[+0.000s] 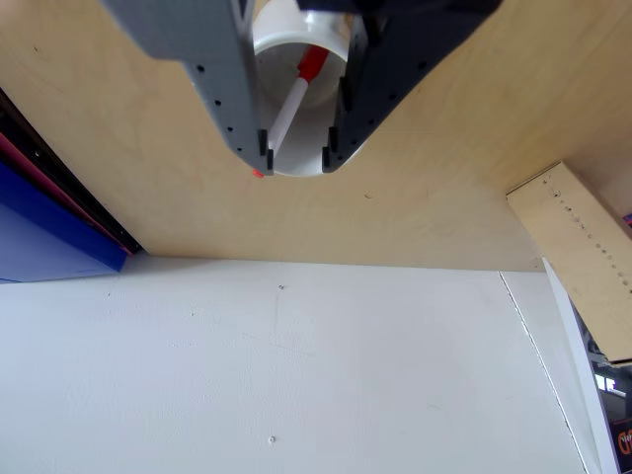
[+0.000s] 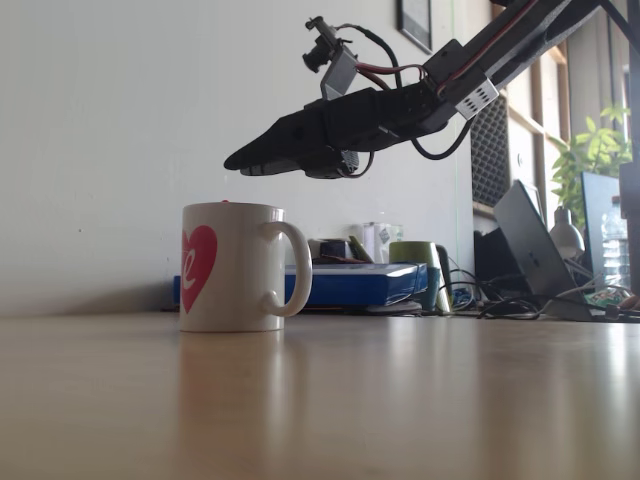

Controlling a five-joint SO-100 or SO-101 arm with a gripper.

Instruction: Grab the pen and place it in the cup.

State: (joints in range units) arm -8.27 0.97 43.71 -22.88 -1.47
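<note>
Since the pen [image 1: 294, 99] already leans inside the cup [image 1: 296, 39], red cap down, and our gripper [image 1: 296, 156] hovers above the cup's rim with fingers parted and empty, we should lift straight up, clear of the cup's handle [image 2: 288, 268].

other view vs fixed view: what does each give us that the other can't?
Other view alone: looking down between the fingers, the pen lies inside the cup, leaning on the wall, red cap down; the jaws stand apart with nothing between them.

Fixed view alone: the side profile, with the gripper above the cup and clear of its rim, plus the handle and the red heart on the side. A speck of red shows at the rim, too small to call.

Both: the cup, the gripper, the wooden table and the white wall.
</note>
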